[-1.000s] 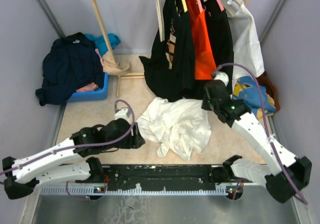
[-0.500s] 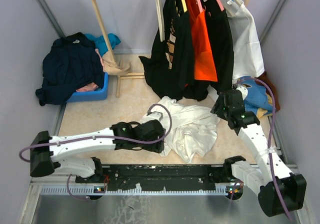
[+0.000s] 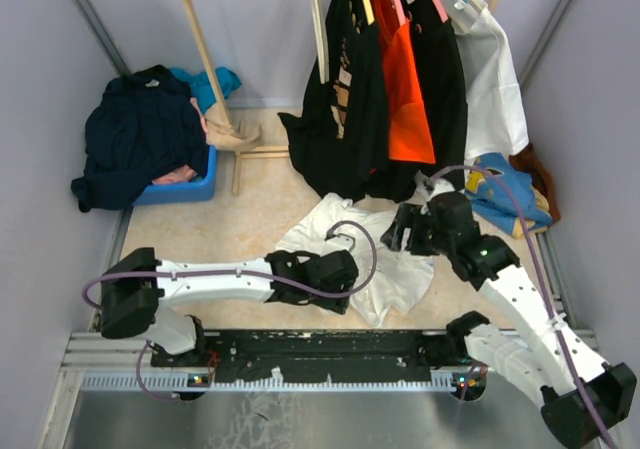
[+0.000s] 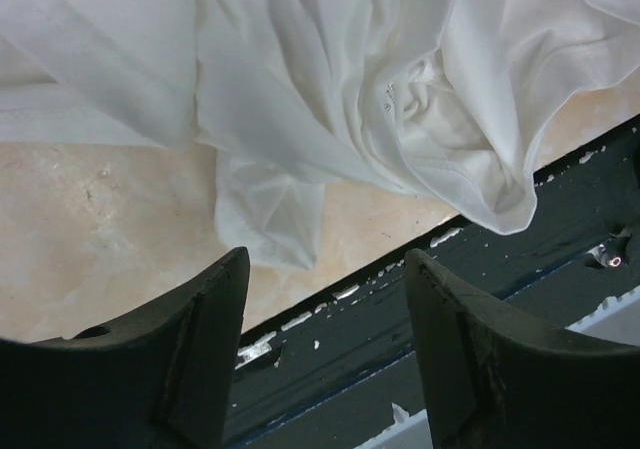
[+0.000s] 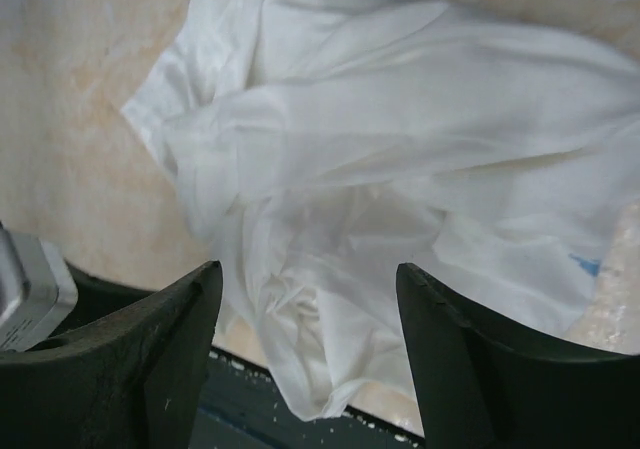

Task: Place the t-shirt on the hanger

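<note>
Leftmost, the left arm has swung in from the lower left edge to the frame's middle, where the left hand (image 3: 342, 272) hangs with fingers apart and empty over the near hem of the t-shirt (image 3: 395, 269). The shirt lies crumpled at centre on the surface (image 3: 190, 234). Right of it, the right hand (image 3: 398, 231) has dropped over the cloth and spread apart, empty. No part of the hanging looks done, and I cannot pick out the hanger.
</note>
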Robot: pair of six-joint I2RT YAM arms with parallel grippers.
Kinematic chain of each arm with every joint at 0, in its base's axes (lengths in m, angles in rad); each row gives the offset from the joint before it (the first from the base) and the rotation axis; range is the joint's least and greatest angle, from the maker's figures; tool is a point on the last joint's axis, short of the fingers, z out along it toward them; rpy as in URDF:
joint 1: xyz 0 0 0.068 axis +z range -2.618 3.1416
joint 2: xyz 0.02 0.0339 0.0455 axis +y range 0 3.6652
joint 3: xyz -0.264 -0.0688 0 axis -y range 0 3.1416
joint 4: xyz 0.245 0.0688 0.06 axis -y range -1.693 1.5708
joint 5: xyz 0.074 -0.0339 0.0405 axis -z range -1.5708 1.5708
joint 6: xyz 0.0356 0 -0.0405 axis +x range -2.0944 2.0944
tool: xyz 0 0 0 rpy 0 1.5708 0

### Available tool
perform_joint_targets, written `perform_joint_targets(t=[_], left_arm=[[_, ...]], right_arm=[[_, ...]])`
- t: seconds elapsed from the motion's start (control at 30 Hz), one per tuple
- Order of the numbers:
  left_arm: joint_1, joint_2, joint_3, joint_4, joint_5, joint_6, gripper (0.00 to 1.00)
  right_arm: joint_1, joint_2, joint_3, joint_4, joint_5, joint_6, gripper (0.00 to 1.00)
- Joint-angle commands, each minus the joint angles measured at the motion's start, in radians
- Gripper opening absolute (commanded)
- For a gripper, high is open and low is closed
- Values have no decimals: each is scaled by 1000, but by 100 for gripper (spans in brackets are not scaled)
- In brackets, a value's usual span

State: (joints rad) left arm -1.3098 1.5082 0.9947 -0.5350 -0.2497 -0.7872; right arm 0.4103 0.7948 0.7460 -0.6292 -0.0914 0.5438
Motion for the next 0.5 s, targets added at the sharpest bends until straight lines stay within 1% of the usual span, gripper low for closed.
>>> perform_joint_targets(t=[0.0, 0.13, 0.2, 0.23, 0.3, 0.37, 0.47], left_arm=[[-12, 42, 24, 81, -32, 41, 69], [-17, 66, -4, 89, -55, 37, 67], [-18, 74, -25, 98, -58, 30, 61], [-19, 81, -37, 102, -57, 28, 57], [-19, 92, -56, 99, -64, 13, 43], [-21, 96, -73, 89, -75, -3, 32], [-20, 85, -104, 76, -94, -26, 7]], right_arm=[[144, 36, -34, 18, -11, 18, 68], [255, 83, -53, 18, 42, 26, 64], [293, 112, -65, 22, 62, 35, 64], [305, 129, -76, 31, 65, 37, 65], [319, 161, -89, 48, 71, 42, 66], [324, 188, -96, 69, 82, 43, 66], [325, 227, -97, 100, 102, 36, 65]])
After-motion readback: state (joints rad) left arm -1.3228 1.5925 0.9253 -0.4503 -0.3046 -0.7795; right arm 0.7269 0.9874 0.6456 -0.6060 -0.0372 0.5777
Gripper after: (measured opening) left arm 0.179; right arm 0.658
